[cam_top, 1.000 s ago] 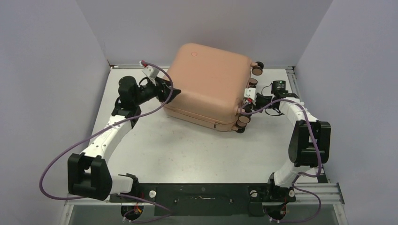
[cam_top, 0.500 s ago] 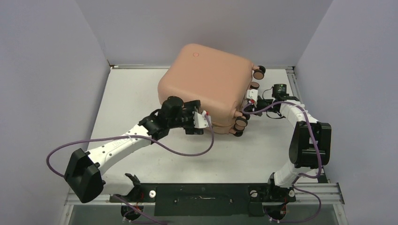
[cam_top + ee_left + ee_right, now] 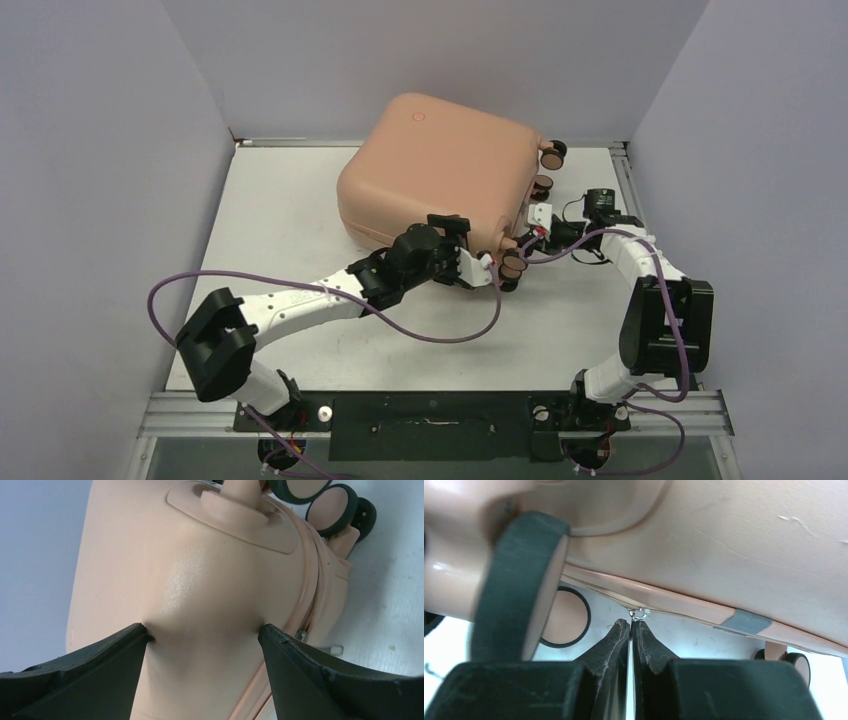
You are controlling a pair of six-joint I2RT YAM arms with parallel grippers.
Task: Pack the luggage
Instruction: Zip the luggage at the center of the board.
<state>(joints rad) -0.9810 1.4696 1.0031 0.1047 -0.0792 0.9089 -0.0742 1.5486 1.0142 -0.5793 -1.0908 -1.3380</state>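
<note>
**Lilac walls, white bench, suitcase shut at the far side**

Pale lilac walls (image 3: pixel 100 150) close in a white bench (image 3: pixel 290 200) on three sides. On it lies the luggage (image 3: pixel 440 170), a peach-pink hard-shell suitcase. It is closed and flat on one shell, at the far middle of the bench, with its wheeled end turned to the right.

The left arm (image 3: pixel 300 305) reaches across the bench to the suitcase's near corner. Its jaws stand wide open, one dark finger (image 3: pixel 90 670) on each side of the rounded corner, with the tips at the shell. Whether they press on it cannot be told.

The right arm (image 3: pixel 640 255) bends in from the right toward the wheeled end. Its jaws are closed, fingers (image 3: pixel 611 645) pressed together, with the tips right under the small metal zipper pull (image 3: pixel 639 613) on the seam. Whether they pinch the pull cannot be told.

Black-tyred wheels (image 3: pixel 551 153) stick out at the right end. A tiny red round logo (image 3: pixel 417 116) marks the top shell.
</note>
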